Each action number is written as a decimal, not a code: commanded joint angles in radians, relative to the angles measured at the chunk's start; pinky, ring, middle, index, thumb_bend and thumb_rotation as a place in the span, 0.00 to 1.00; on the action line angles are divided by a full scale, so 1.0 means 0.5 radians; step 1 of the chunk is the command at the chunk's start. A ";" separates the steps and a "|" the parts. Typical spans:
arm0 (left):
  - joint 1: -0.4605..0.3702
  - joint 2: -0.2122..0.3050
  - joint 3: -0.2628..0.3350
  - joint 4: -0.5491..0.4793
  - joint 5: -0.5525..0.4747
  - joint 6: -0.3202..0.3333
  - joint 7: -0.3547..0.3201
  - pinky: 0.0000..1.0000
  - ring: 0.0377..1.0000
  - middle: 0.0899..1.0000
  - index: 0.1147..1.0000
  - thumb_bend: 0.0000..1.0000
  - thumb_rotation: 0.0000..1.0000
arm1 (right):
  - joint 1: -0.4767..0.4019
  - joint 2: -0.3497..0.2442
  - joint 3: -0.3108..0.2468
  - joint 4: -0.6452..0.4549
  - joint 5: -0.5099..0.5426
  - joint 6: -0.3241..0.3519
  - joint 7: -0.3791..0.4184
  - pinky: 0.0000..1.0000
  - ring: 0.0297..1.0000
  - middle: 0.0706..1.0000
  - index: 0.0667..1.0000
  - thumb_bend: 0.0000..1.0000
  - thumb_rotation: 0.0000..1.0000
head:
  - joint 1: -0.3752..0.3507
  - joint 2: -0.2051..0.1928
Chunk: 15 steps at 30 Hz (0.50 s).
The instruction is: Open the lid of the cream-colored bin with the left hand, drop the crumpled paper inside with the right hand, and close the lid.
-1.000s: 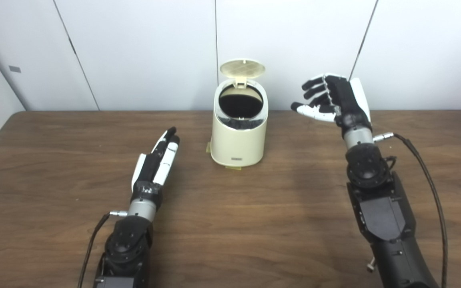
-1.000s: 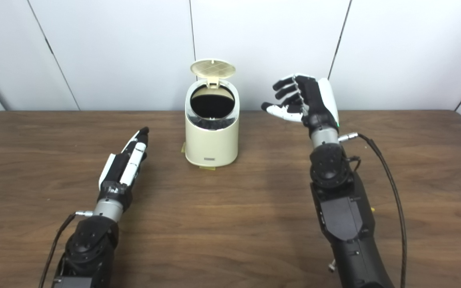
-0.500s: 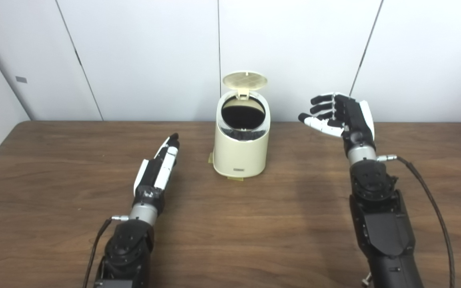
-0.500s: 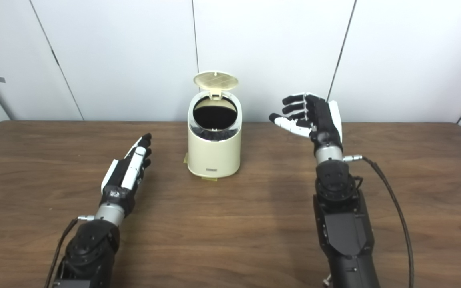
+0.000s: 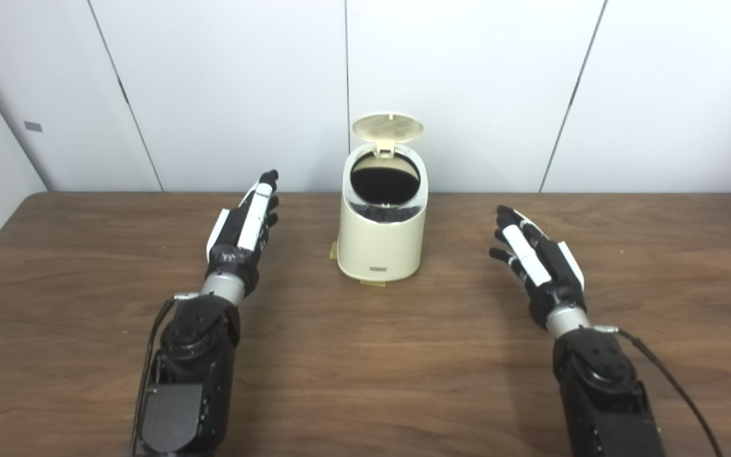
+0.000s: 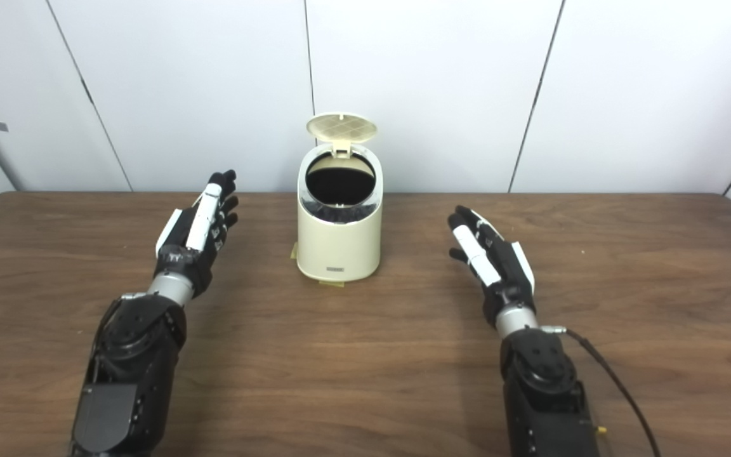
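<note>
- Cream bin [image 5: 381, 222] standing straight up on the brown table [image 5: 365, 355], near the far edge, close to the white wall [image 5: 467, 89].
- Tall side of the bin running up and down; round mouth tipped a little toward the camera, dark inside.
- Small label low on the front of the bin, facing the camera; too small to read.
- Lid [image 5: 388, 127] flipped up and open, hinged at the back of the bin, ribbed underside facing forward.
- Bits of yellow tape [image 5: 373, 283] peeking out under the bin's bottom edge, at the front and at the left.
- Left hand [image 5: 242, 235] to the left of the bin, not touching it, fingers straight and pointing away toward the wall, holding nothing.
- Right hand [image 5: 533, 260] to the right of the bin, well apart from it, fingers spread a little and stretched out, pointing up and to the left, holding nothing.
- No crumpled paper to be seen on the table or in either hand; inside of the bin too dark to tell.
- Right eye view: bin [image 6: 339, 222] sitting more to the left in the picture, more of the table's right end showing, and a wall corner line at the far right.
- Left eye view: more of the grey side wall on the left, and the small grey tag [image 5: 33, 126] on it further in from the edge.
- Black cable [image 6: 613, 387] running from the right wrist, clearer in the right eye view.
</note>
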 commanded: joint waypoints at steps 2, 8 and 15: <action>-0.133 0.043 0.008 -0.010 -0.037 0.008 -0.022 1.00 1.00 1.00 0.98 0.60 0.86 | -0.016 0.001 0.010 -0.107 0.029 -0.129 0.006 0.92 0.95 0.93 0.93 0.62 0.99 | -0.009 -0.011; -0.209 0.101 -0.026 0.026 -0.043 0.051 -0.068 1.00 1.00 1.00 0.99 0.58 0.88 | 0.063 0.021 0.012 -0.121 0.080 -0.196 0.006 0.96 0.95 0.94 0.95 0.63 1.00 | -0.008 -0.037; -0.363 0.118 -0.054 0.071 -0.031 0.105 -0.085 1.00 1.00 1.00 0.95 0.56 0.89 | 0.148 0.080 0.035 -0.126 0.088 -0.253 -0.026 0.96 0.96 0.97 0.94 0.63 1.00 | -0.006 -0.057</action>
